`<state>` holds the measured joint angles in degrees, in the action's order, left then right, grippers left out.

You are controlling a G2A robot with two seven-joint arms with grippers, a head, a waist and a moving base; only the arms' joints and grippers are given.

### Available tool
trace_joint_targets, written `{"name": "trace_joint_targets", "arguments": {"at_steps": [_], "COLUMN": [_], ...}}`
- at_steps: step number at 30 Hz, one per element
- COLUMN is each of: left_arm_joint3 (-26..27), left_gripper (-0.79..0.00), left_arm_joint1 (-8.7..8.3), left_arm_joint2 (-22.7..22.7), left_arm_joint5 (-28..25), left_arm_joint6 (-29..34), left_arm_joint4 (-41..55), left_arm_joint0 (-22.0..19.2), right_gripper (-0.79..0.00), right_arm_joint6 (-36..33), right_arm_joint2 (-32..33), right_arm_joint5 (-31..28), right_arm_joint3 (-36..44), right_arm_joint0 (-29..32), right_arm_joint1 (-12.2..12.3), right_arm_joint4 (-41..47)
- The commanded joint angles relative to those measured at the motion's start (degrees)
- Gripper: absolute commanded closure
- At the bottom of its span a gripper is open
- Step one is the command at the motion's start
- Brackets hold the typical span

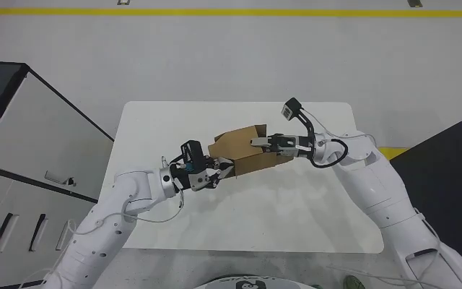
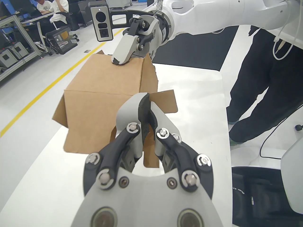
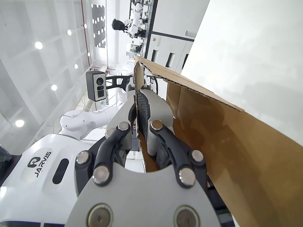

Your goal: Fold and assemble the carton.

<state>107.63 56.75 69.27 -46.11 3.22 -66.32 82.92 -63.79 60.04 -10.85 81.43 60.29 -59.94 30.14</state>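
Note:
A brown cardboard carton is held up over the middle of the white table, opened into a box shape with loose flaps at its ends. My left gripper is shut on a flap at the carton's near end; in the left wrist view the flap runs between its pads. My right gripper is shut on the carton's far top edge, and the right wrist view shows the cardboard wall pinched between its fingers. The left wrist view also shows the right gripper on the carton's far edge.
A grey cabinet stands left of the table. A person in dark trousers stands beside the table's near side. A yellow floor line runs beyond the table.

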Motion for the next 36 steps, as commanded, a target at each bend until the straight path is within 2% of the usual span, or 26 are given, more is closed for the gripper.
{"name": "trace_joint_targets", "arguments": {"at_steps": [1, 36], "left_arm_joint3": [-0.05, 0.61], "left_gripper": [0.000, 0.000], "left_arm_joint1": [-0.02, -0.07], "left_arm_joint2": [0.10, -0.85], "left_arm_joint5": [0.08, -0.56], "left_arm_joint6": [-0.09, 0.72], "left_arm_joint4": [-0.03, -0.44], "left_arm_joint0": [0.06, 0.25], "right_gripper": [0.000, 0.000], "right_arm_joint6": [0.11, 2.20], "right_arm_joint2": [0.30, 0.19], "right_arm_joint5": [-0.05, 1.95], "right_arm_joint3": [-0.03, 1.42], "right_arm_joint0": [0.11, 0.68], "right_arm_joint1": [0.02, -0.76], "right_arm_joint4": [-0.02, -0.98]}}
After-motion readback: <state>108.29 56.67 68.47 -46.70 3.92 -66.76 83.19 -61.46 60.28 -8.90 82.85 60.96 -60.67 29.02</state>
